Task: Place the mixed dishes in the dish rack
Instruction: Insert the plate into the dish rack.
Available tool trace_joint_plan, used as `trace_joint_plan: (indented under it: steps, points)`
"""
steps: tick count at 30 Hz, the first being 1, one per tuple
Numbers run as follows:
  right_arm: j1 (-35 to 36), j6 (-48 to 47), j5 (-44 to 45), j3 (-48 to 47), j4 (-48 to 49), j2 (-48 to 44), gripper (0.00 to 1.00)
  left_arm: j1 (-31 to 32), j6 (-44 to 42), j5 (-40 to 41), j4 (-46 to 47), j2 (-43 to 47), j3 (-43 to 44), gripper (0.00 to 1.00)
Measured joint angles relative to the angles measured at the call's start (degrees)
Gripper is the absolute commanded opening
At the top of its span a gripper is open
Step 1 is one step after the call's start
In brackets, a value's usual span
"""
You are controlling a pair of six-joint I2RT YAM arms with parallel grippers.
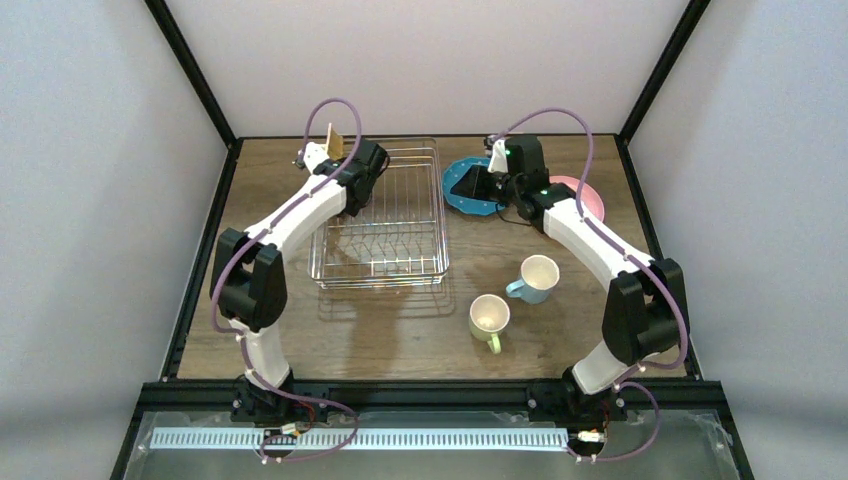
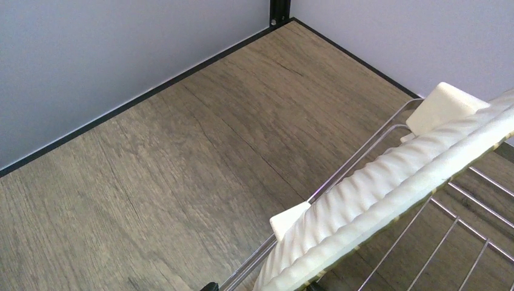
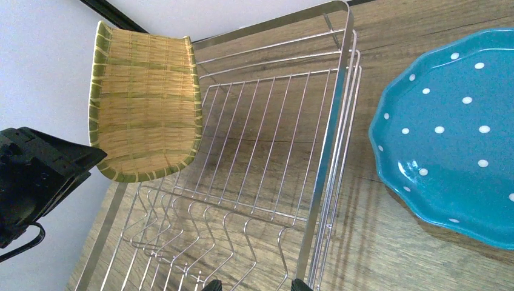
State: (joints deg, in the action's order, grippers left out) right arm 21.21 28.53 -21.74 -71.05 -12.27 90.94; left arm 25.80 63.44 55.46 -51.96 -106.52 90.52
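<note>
Left end effector [image 2: 368, 162] clamped on tan woven-look plate [image 2: 376, 182], tilted over far-left corner of dish rack [image 1: 380, 283].
Right end effector [image 3: 256, 285] sat released near teal dotted plate [image 3: 448, 139]; next move likely needed the tan plate lowered upright into rack, then let go.

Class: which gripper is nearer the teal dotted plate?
Right. The right gripper hangs open by the teal dotted plate's left edge, at the dish rack's right rim. The left gripper is across the rack at its far left corner, holding the tan woven plate.
</note>
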Motion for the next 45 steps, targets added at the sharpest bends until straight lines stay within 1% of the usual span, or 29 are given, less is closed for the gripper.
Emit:
trace_joint_plan:
  steps: [23, 45]
  points:
    - [0.04, 0.00, 0.07, -0.46, -0.02, 0.00, 0.65, -0.04, 1.29, 1.51, -1.33, 2.45, -0.35, 0.82]
    - [0.13, 0.02, -0.42, -1.22, -0.09, 0.98, 0.66, -0.15, 1.33, 1.86, -1.33, 2.56, -1.03, 0.82]
